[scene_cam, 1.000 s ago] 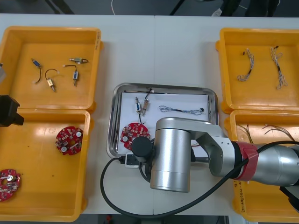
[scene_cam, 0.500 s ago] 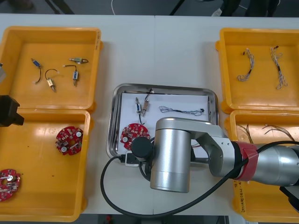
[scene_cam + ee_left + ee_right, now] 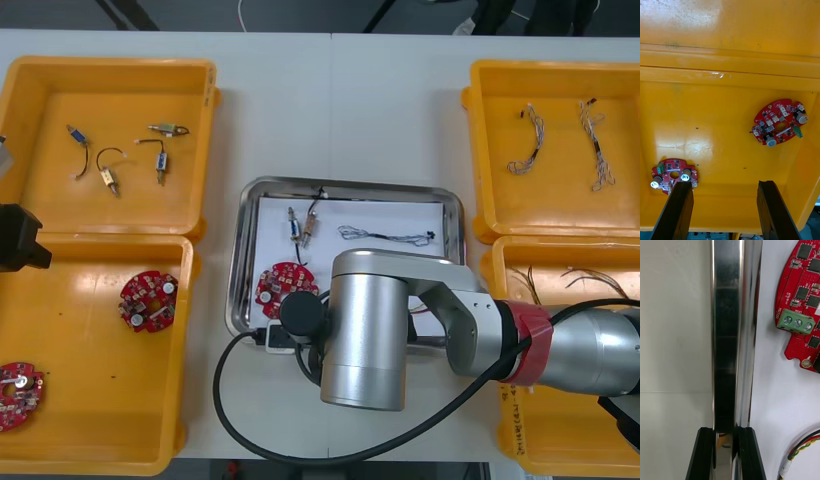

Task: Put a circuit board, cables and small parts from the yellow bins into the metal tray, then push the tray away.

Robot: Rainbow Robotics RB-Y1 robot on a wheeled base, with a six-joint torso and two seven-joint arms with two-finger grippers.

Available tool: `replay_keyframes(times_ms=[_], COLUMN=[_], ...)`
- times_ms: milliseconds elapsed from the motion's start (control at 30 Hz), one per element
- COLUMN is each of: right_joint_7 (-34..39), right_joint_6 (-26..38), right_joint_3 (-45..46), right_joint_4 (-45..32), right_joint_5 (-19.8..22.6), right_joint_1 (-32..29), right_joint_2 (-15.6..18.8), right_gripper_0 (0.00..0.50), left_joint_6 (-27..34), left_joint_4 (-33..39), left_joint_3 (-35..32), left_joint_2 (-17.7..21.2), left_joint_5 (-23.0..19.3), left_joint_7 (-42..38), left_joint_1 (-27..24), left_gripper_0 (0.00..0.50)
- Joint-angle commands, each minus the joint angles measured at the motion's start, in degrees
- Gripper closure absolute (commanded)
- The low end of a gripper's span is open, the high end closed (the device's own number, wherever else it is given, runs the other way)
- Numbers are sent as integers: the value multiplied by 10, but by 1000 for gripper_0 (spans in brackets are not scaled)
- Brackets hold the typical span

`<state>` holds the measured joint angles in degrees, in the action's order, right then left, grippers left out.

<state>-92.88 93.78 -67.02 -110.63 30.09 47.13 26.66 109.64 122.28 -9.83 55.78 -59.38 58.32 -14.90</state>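
The right gripper (image 3: 725, 435) pinches the rim of the metal tray (image 3: 728, 333), which sits on the desk (image 3: 330, 100) between the yellow bins (image 3: 110, 70) — a red circuit board (image 3: 283, 285), cables (image 3: 385, 236) and small metal parts (image 3: 296, 225) lie inside. The left gripper (image 3: 724, 183) hangs spread over a left bin holding two boards (image 3: 779, 122).

bright, even light from overhead on the table (image 3: 330, 100); i see only soft, shallow shadows. silver shell of the right arm (image 3: 365, 330) carries long pale highlights. at the right wrist, rim of the metal tray (image 3: 728, 333) mirrors hard, dark and white bands. at the left wrist, small white glare on the yellow bin (image 3: 718, 75).
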Motion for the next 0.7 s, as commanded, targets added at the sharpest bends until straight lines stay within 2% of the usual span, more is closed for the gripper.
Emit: replay_keyframes(times_ms=[33,267,367,700], right_joint_7=[-14,-35,-42,-49], right_joint_6=[-16,-30,-40,-60], right_joint_3=[-8,-7,-5,1], right_joint_4=[-12,-11,-6,10], right_joint_5=[9,12,35,45], right_joint_1=[36,56,65,75], right_joint_2=[1,8,20,42], right_gripper_0=[500,500,500,500], left_joint_6=[4,4,4,4], left_joint_4=[16,16,16,16], left_joint_3=[-15,-15,-15,-15], left_joint_2=[28,28,28,28], left_joint_5=[-4,-4,-4,-4], left_joint_7=[8,8,8,8], left_joint_1=[8,8,8,8], left_gripper_0=[0,0,0,0])
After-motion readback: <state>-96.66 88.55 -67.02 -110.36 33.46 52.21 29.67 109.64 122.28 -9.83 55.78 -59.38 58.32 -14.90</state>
